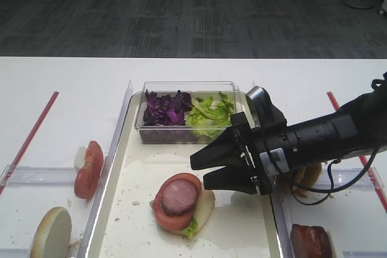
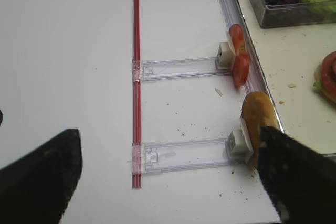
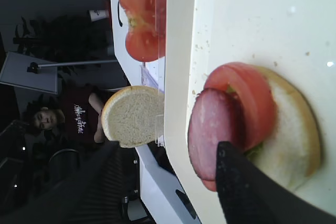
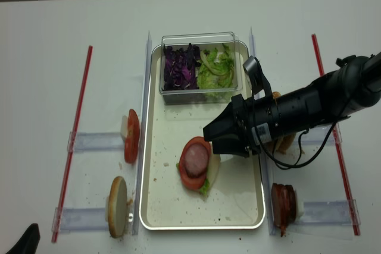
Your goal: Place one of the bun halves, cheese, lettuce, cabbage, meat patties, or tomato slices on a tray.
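We find a meat patty (image 1: 179, 197) lying flat on a tomato slice (image 1: 171, 214), which sits on lettuce and a bun half (image 1: 204, 207) on the tray (image 1: 136, 222), just ahead of and below the right gripper (image 1: 199, 170). That gripper hangs over the tray with its jaws spread and nothing between them; in the right wrist view one fingertip (image 3: 227, 157) overlaps the patty's edge, but we cannot tell whether it touches. Behind the gripper's tips, at the tray's far end, stands a clear tub (image 1: 187, 92) with purple cabbage (image 1: 166, 109) and green lettuce (image 1: 210, 114). Beyond the tray's far rim from the right arm, upright tomato slices (image 1: 88, 169) and a bun half (image 1: 51, 232) stand in clear holders on the bench (image 1: 66, 83). More patties (image 1: 311, 241) stand beside the right arm. The left gripper (image 2: 168, 177) hovers over the bench with its fingers well apart, holding nothing.
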Available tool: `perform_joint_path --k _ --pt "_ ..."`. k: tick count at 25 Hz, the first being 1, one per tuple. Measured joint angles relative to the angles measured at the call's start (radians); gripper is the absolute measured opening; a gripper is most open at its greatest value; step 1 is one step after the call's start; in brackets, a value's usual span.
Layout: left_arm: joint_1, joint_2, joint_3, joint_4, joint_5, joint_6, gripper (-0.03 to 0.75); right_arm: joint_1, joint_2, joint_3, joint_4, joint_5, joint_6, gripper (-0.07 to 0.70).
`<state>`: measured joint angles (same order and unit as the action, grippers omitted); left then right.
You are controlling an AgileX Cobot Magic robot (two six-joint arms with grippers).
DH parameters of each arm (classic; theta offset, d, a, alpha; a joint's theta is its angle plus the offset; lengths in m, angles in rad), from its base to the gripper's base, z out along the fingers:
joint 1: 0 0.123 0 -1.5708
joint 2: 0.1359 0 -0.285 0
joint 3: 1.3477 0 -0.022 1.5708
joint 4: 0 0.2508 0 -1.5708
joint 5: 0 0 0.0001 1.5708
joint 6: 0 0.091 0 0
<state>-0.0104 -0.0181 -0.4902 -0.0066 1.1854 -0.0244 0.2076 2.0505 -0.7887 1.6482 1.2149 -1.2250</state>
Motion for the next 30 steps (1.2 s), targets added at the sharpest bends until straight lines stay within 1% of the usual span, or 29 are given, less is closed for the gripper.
perform_joint_path --k 12,17,19,30 --pt "0.0 0.0 0.0 0.0 0.0 0.0 0.618 -0.002 -0.012 0.0 -0.015 0.002 0.0 0.435" --pt "0.0 0.0 0.0 0.0 0.0 0.0 0.618 -0.004 -0.055 0.0 -0.045 -0.049 0.002 0.435" --pt "0.0 0.0 0.0 0.0 0.0 0.0 0.618 -0.004 -0.081 0.002 -0.049 -0.061 0.005 0.435" --pt "0.0 0.0 0.0 0.0 0.0 0.0 0.618 -0.004 -0.258 0.008 -0.079 -0.061 0.104 0.435"
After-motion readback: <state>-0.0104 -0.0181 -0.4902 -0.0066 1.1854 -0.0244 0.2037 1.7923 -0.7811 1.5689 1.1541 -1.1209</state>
